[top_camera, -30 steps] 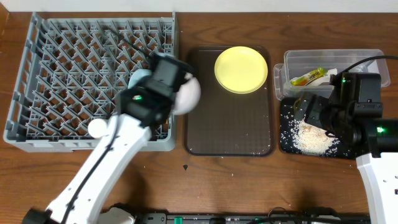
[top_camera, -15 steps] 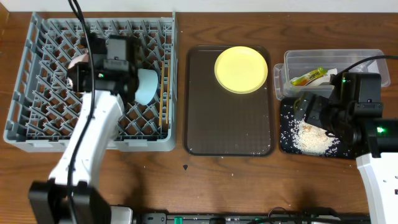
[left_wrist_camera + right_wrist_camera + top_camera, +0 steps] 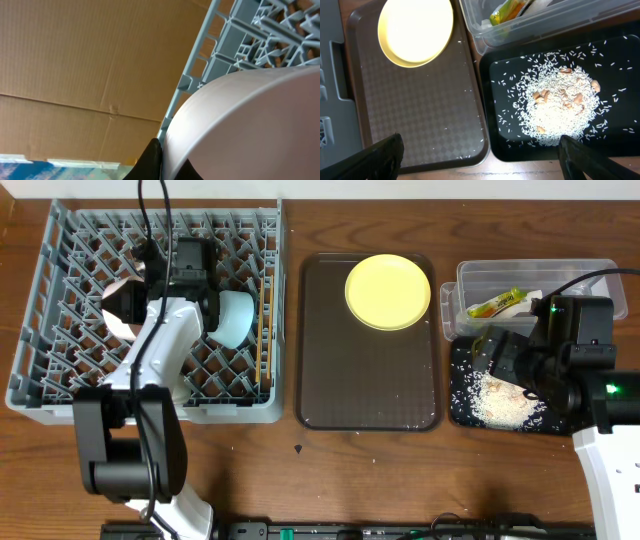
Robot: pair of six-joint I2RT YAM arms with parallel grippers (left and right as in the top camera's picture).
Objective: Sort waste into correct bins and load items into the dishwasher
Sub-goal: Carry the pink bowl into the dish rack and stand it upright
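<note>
Jaws of the left gripper (image 3: 132, 298) are clamped on the white bowl (image 3: 240, 125). The wrist view shows both dark fingertips, one on each side of the bowl's wall. Jaws of the right gripper (image 3: 480, 155) stand wide apart with nothing between them, above the far left part of the black tray (image 3: 620, 150).

Containers:
- **Grey dish rack (image 3: 200, 412):** it holds the white bowl in its left-centre part. A light-blue bowl (image 3: 236, 318) sits on its side just right of the arm. The chopsticks (image 3: 263, 330) lie along the right wall, long axis running front to back.
- **Black tray:** it carries a heap of rice scraps (image 3: 555, 112) with loose grains scattered around it.
- **Clear tub (image 3: 590, 275):** it sits behind the black tray and contains the yellow-green wrapper (image 3: 495, 304) and white paper (image 3: 518, 307).
- **Brown tray:** the yellow plate (image 3: 388, 291) lies flat in its far right corner.

Which way the white bowl's mouth faces cannot be determined. The arm covers most of it from overhead, and the wrist view cuts it off.
</note>
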